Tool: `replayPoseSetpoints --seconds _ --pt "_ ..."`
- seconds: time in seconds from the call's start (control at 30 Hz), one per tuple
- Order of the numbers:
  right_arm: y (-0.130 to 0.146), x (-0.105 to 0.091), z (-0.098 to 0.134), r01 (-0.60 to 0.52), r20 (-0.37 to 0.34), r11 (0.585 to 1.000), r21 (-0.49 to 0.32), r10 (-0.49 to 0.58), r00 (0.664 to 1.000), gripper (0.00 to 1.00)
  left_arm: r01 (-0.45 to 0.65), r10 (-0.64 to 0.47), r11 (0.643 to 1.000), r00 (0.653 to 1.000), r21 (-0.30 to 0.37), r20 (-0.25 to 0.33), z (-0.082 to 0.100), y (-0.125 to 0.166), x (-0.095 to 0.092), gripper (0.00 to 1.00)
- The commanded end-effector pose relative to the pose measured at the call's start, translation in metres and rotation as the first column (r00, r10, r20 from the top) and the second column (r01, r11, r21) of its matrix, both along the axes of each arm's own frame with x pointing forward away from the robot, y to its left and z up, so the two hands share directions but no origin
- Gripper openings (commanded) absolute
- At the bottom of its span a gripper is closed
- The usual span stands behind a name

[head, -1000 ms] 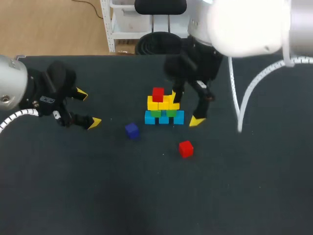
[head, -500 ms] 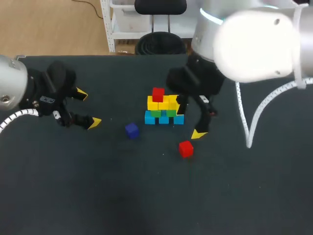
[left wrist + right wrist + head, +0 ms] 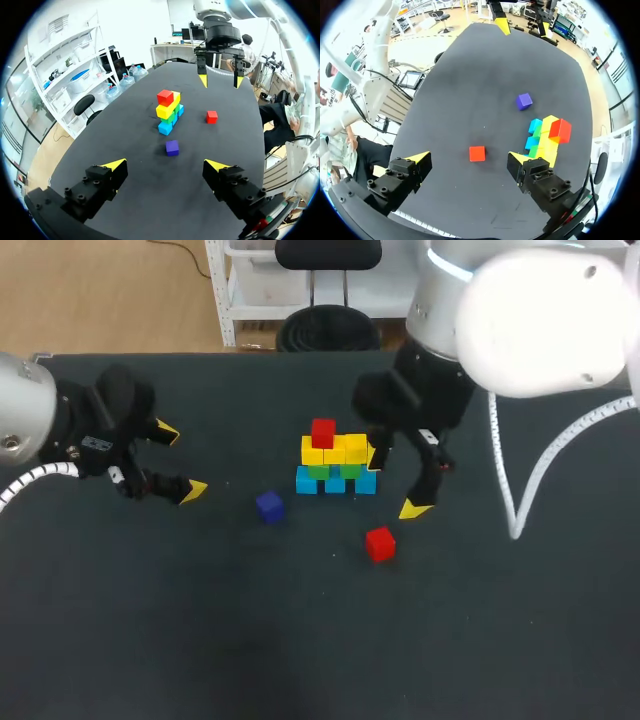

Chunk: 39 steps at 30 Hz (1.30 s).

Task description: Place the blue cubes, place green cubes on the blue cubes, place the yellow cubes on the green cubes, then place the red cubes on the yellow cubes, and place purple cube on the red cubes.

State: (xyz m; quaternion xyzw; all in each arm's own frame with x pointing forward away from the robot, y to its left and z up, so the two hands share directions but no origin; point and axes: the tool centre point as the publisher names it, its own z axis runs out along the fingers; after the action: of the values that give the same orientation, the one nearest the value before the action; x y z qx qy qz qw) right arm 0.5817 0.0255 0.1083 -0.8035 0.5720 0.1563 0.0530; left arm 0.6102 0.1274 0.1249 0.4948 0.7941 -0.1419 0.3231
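Note:
A cube stack (image 3: 335,465) stands mid-table: blue cubes at the bottom, green above them, then yellow, with one red cube (image 3: 323,432) on top. A loose red cube (image 3: 379,543) lies in front of it to the right, and a purple cube (image 3: 269,506) in front to the left. My right gripper (image 3: 397,482) hangs open just right of the stack, above and behind the loose red cube (image 3: 477,153), which shows ahead between its fingers (image 3: 468,157). My left gripper (image 3: 180,460) stands open and empty at the far left, the purple cube (image 3: 172,147) ahead of it (image 3: 165,165).
The table (image 3: 200,620) is a dark mat with nothing else on it. The stack (image 3: 547,135) sits close beside one of the right gripper's fingers. A white cable (image 3: 505,460) hangs from the right arm over the table's right side.
My right gripper has moved away from the stack's right side, forward and rightward toward the loose red cube. The left arm and all cubes stay put.

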Motion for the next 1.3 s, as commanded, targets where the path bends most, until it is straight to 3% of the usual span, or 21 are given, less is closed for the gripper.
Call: replayPoseSetpoints --seconds 0.03,0.17,0.73,1.3 --pt "0.000 0.000 0.000 0.000 0.000 1.000 0.002 0.000 1.000 1.00 0.004 -0.004 1.000 1.000 -0.007 0.003 -0.001 0.002 0.000 1.00" --pt "0.000 0.000 0.000 0.000 0.000 1.000 0.002 0.000 1.000 1.00 0.004 -0.004 1.000 1.000 -0.007 0.003 -0.001 0.002 0.000 1.00" --pt "-0.002 0.002 -0.040 0.034 -0.015 0.999 -0.037 -0.034 0.999 1.00 0.004 -0.004 1.000 1.000 -0.007 0.003 -0.001 0.002 0.000 1.00" --pt "-0.007 0.003 -0.095 0.033 -0.044 0.996 -0.078 -0.036 0.998 1.00 0.004 -0.004 1.000 1.000 -0.007 0.003 -0.001 0.002 0.000 1.00"
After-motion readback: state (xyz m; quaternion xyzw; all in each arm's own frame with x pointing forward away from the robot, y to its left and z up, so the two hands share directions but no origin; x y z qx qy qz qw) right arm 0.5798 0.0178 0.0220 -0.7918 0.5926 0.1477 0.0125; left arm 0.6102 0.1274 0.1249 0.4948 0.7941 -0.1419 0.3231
